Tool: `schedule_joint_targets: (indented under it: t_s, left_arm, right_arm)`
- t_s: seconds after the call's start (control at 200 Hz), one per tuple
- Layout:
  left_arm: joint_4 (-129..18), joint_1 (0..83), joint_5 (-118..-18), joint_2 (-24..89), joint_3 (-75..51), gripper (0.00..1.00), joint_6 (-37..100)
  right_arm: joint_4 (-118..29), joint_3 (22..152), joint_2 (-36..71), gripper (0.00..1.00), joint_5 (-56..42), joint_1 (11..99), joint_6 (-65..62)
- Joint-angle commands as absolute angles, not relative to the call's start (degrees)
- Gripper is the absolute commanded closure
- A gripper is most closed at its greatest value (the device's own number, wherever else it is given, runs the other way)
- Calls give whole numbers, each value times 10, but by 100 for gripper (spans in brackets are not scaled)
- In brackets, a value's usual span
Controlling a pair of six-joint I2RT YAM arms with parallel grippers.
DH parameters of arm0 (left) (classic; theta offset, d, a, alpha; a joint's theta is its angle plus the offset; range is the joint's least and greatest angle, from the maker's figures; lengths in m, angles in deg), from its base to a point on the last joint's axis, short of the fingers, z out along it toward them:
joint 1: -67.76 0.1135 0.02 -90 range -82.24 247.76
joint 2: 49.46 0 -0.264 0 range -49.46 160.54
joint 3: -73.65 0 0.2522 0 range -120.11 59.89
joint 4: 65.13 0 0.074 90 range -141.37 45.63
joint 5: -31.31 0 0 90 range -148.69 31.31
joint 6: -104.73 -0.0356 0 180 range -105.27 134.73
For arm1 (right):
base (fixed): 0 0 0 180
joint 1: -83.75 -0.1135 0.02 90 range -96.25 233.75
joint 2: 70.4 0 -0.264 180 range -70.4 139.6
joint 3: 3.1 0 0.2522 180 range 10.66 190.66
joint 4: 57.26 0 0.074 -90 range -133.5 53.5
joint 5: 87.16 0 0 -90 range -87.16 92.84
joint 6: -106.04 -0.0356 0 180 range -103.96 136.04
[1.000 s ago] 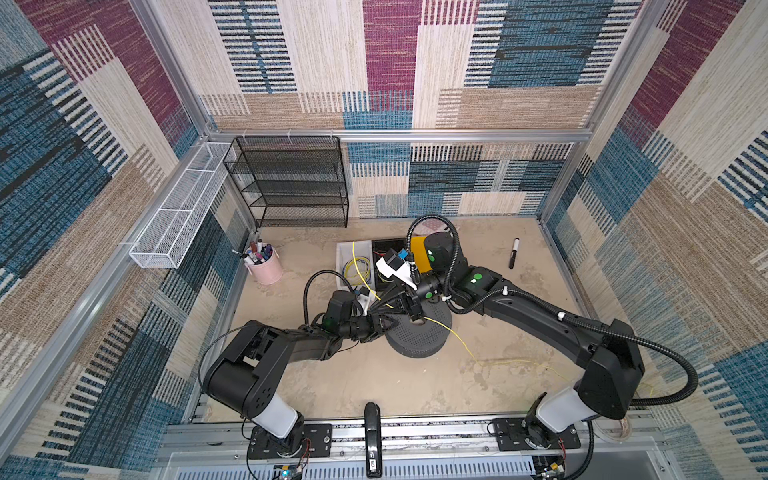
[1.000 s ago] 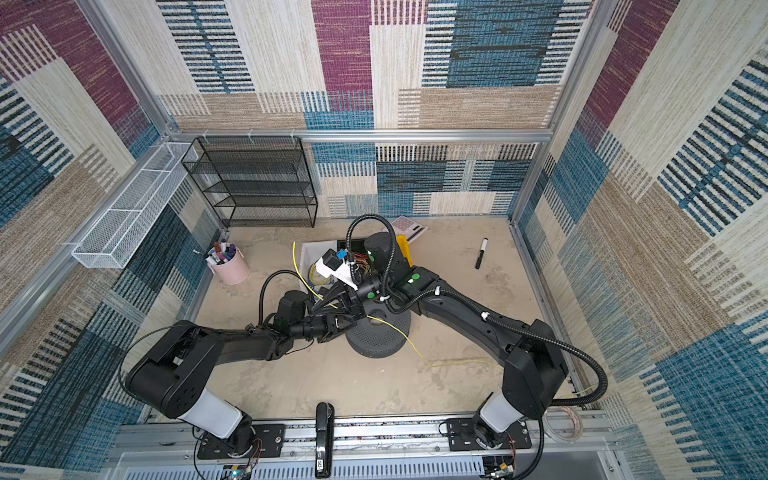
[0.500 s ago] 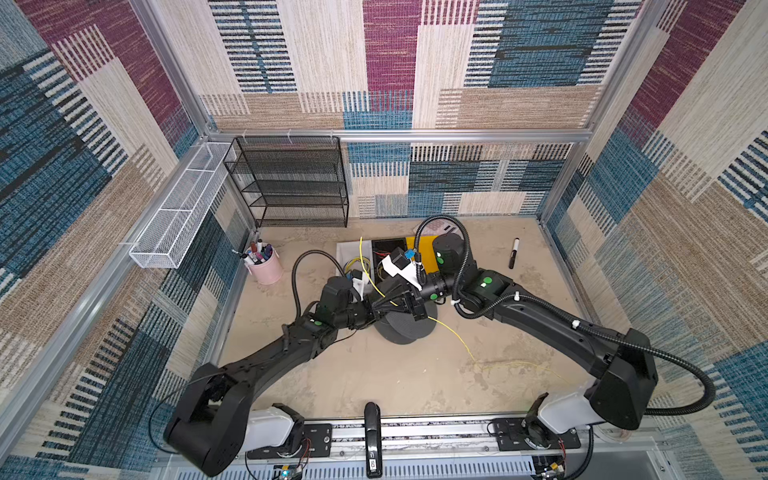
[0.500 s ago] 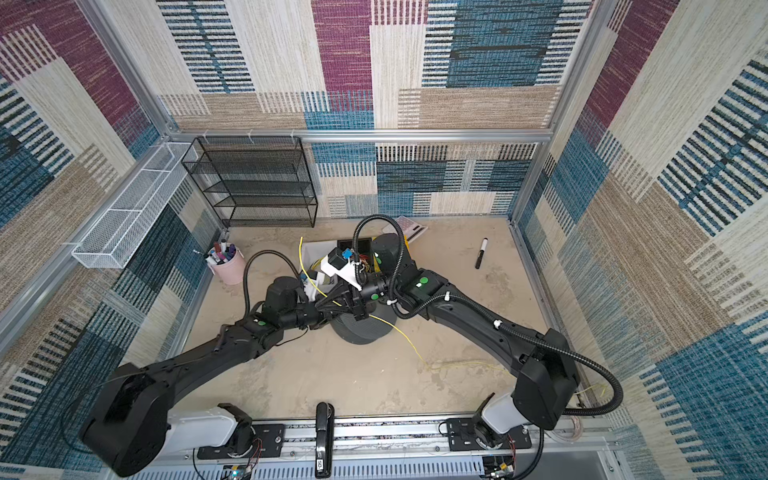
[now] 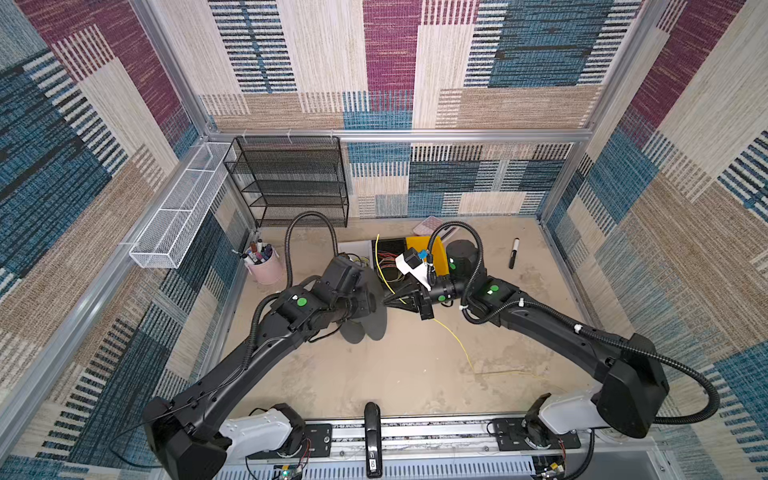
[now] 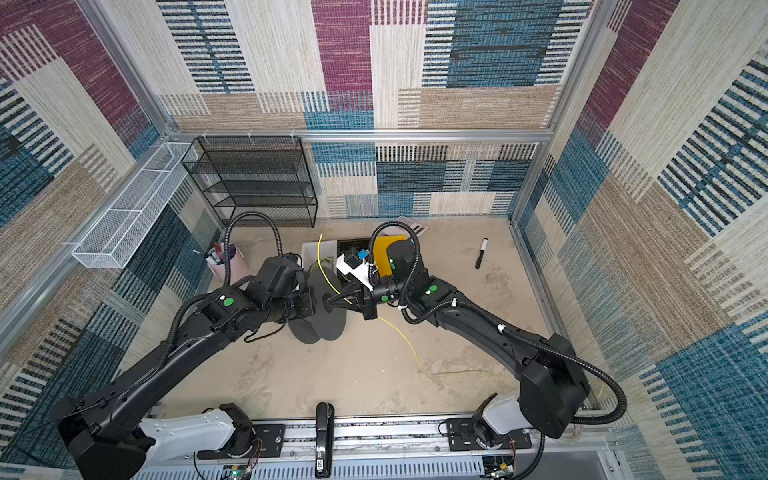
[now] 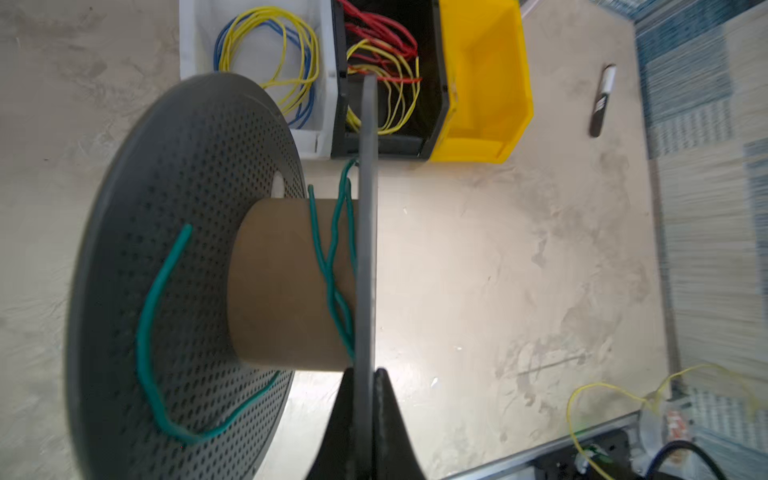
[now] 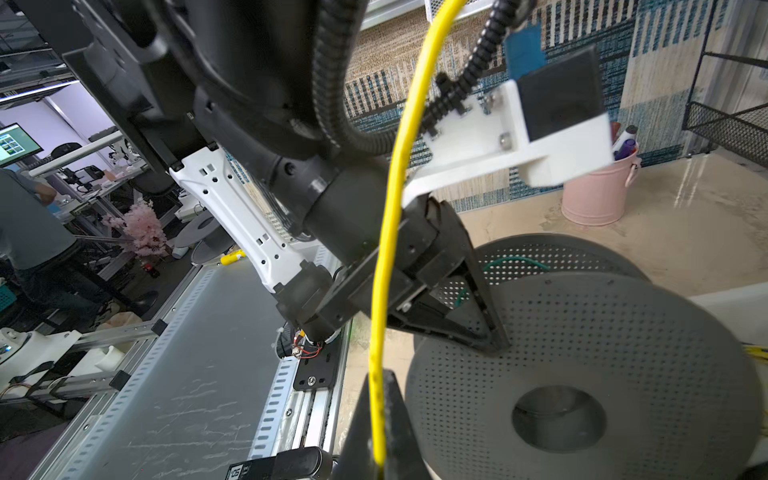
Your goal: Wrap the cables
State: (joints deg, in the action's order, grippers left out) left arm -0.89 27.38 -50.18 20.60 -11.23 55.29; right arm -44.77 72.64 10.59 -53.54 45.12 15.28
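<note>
The cable is a thin yellow wire [image 5: 453, 338] that rises from the table, passes through my right gripper [image 5: 388, 302] and arcs up over the bins. In the right wrist view this yellow wire [image 8: 395, 187] runs between the pads of the right gripper [image 8: 380, 378], which is shut on it. A grey perforated spool [image 6: 328, 303] stands with its discs upright between the arms. My left gripper [image 7: 365, 374] is shut on the rim of one spool disc [image 7: 368, 208]. Green wire [image 7: 332, 257] is wound loosely on the cardboard core [image 7: 282, 282].
Behind the spool stand a white bin [image 7: 195, 37] with a yellow-and-blue coil, a black bin [image 7: 432, 83] of red and yellow wires and a yellow bin [image 7: 486, 83]. A marker [image 5: 514, 253] lies at back right. Pink pen cup [image 5: 266, 268] and black mesh shelf [image 5: 291, 183] are at back left.
The left arm has tipped the spool from flat on the table to upright and carried it left and back. The right gripper has stayed at the spool with the yellow wire.
</note>
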Motion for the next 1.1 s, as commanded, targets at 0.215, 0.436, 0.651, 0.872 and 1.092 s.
schedule_joint_targets:
  t_s: [0.215,0.436,0.651,0.872,1.092]
  left_arm:
    - [38,220,-407,292,-163,100,592]
    - [16,209,-424,340,-167,100,623]
    - [7,206,-435,352,-160,94,649]
    - [7,205,-448,331,-178,58,639]
    - [74,207,-466,309,-214,50,607]
  right_arm:
    - [-495,658,49,100,-533,510,111]
    - [-497,645,36,100,-538,514,112]
    - [-492,641,30,100,-546,515,114]
    - [-474,659,48,100,-550,515,119]
    - [-473,672,85,96,-597,513,93]
